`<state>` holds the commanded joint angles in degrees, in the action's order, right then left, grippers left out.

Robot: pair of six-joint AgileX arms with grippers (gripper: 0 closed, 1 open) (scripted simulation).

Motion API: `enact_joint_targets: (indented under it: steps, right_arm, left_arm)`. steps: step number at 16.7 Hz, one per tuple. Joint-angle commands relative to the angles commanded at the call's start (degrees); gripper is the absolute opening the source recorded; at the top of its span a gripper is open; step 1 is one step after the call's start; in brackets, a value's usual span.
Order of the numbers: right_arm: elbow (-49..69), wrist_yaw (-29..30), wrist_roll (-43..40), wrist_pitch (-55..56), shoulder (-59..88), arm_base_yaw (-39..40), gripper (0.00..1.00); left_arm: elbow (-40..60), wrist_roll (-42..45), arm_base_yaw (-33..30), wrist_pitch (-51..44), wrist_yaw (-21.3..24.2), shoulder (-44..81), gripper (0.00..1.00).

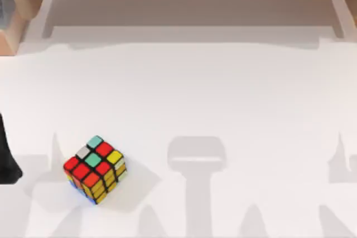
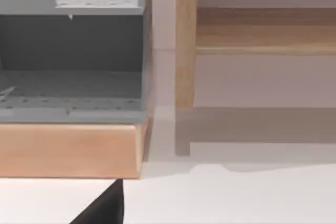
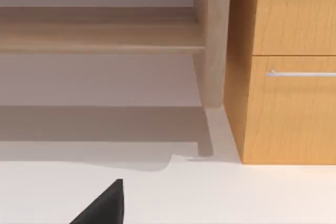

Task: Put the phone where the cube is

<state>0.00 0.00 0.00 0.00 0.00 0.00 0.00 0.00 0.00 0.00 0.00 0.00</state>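
Sitting on the white tabletop (image 1: 223, 98) near its front left, the small black-framed puzzle cube (image 1: 95, 168) with red, yellow and teal stickers is resting alone; a dark arm part (image 1: 6, 157) is showing at the left edge; gripper states cannot be told.

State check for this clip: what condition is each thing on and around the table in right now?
cube: resting on the table, near its left front, red and teal stickers up, untouched.
wooden drawer: closed, handle showing.
grey shelf unit: open-fronted.
left arm: at the table's left edge, away from the cube.
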Motion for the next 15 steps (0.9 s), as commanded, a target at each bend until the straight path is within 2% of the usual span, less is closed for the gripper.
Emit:
enact_joint_targets:
  steps: [3, 6, 10, 15]
  right_arm:
    - [0.48, 0.0, -0.49, -0.51, 0.69, -0.6, 1.0]
    - [4.14, -0.11, -4.21, -4.34, 6.22, -5.05, 1.0]
    - [12.78, -0.43, -13.05, -13.51, 21.93, -15.55, 1.0]
    - [25.56, -0.67, -26.41, -27.71, 49.29, -31.55, 1.0]
  left_arm:
    - [0.0, 0.0, 0.0, 0.0, 0.0, 0.0, 1.0]
    - [0.0, 0.0, 0.0, 0.0, 0.0, 0.0, 1.0]
    - [0.0, 0.0, 0.0, 0.0, 0.0, 0.0, 1.0]
    - [0.0, 0.0, 0.0, 0.0, 0.0, 0.0, 1.0]
